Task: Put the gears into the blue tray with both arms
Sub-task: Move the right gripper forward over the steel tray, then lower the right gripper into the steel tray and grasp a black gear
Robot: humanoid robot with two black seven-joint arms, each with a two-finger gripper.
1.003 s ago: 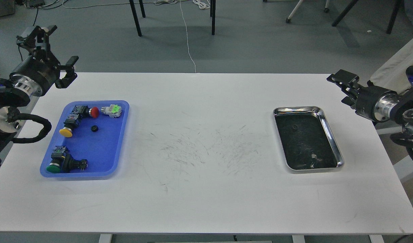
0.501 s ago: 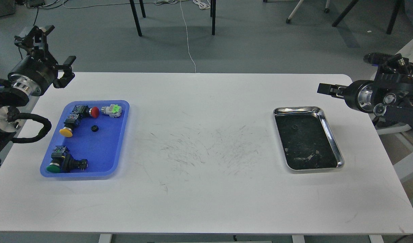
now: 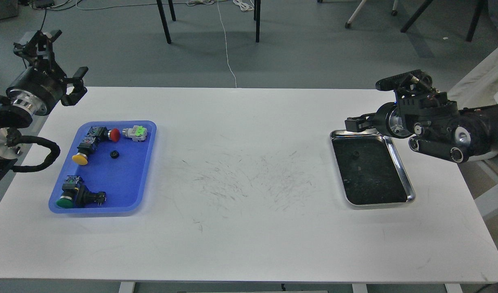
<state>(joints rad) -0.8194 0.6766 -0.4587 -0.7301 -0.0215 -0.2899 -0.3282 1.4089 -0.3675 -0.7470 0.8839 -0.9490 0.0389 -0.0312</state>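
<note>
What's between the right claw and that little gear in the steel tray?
Nothing visible. The gear lies alone on the steel tray's dark bottom, and the right gripper hangs over the tray's far edge, just beyond it. Onward to the blue tray, only bare table shows.

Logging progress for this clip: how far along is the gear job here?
About halfway. One gear already lies in the blue tray. The other gear sits in the steel tray, not yet picked up. The right end effector is at that tray's far rim; the left end effector hangs open beyond the blue tray.
</note>
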